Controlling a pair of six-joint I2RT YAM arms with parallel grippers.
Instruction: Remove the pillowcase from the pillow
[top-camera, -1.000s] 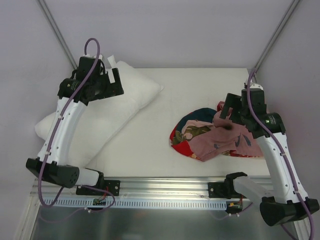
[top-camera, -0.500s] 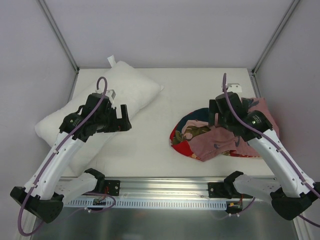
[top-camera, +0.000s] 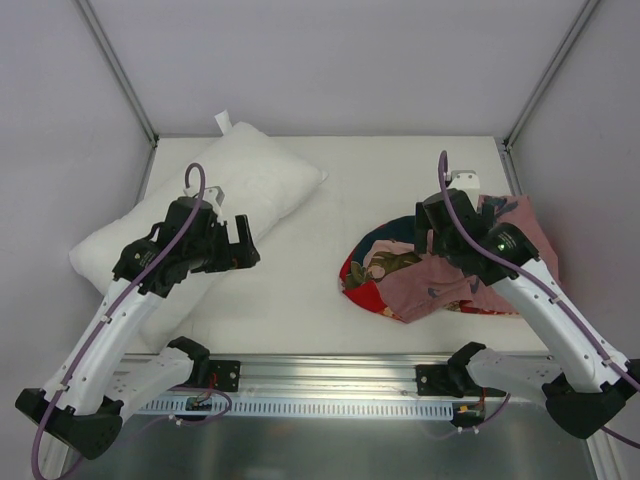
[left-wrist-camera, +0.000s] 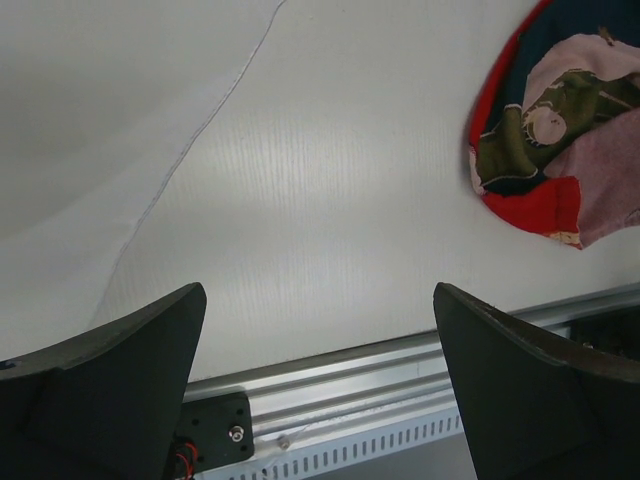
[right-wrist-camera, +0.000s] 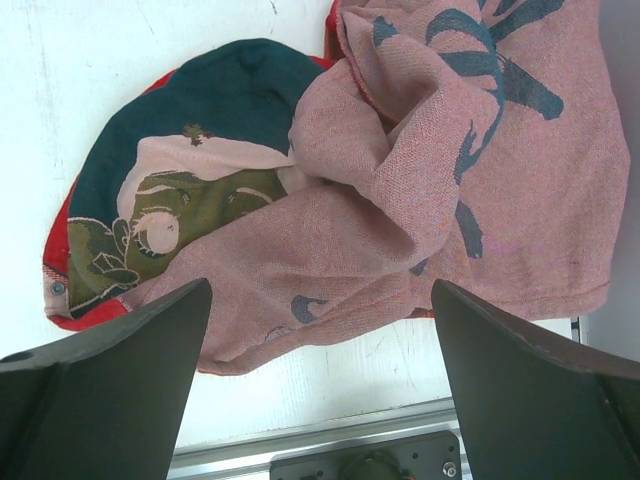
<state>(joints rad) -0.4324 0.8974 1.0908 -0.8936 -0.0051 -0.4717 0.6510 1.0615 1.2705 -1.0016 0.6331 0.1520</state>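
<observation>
The white pillow (top-camera: 250, 185) lies bare at the table's back left, a small tag at its far corner; its edge shows in the left wrist view (left-wrist-camera: 90, 130). The pink pillowcase (top-camera: 430, 285) lies crumpled on the right, red and dark-blue reverse showing; the right wrist view (right-wrist-camera: 400, 200) shows it from above. My left gripper (top-camera: 240, 243) is open and empty above the pillow's near right edge. My right gripper (top-camera: 432, 237) is open and empty above the pillowcase, not touching it.
A metal rail (top-camera: 330, 375) runs along the table's near edge, with both arm bases bolted to it. White walls and frame posts (top-camera: 115, 70) enclose the back and sides. The white table (top-camera: 330, 190) lies between pillow and pillowcase.
The left arm has swung from the pillow's far corner down to its near right edge. The right gripper has stayed open and shifted slightly left above the pillowcase.
</observation>
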